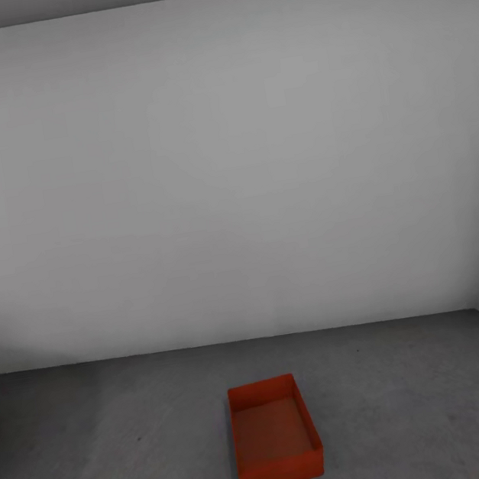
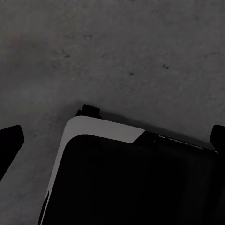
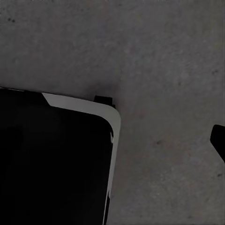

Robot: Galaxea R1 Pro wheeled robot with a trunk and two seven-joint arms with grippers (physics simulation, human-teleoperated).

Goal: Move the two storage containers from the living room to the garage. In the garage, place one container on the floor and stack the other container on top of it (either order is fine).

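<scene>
One storage container [image 1: 274, 435] sits on the floor [image 1: 419, 397] — likely light, stiff, best gripped by its thin walls — both end effectors' fingers spread, empty.

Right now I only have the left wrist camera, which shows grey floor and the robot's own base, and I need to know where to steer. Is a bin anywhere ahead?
Observer: Yes. The head view shows one orange-red bin on the grey floor, straight ahead and close.
Operator: Anything in it or stacked on it?
Observer: No. It stands upright and open, with its flat bottom bare and nothing on top.
Operator: What lies beyond it?
Observer: A plain white wall, which meets a second wall at a corner off to the right.
</scene>
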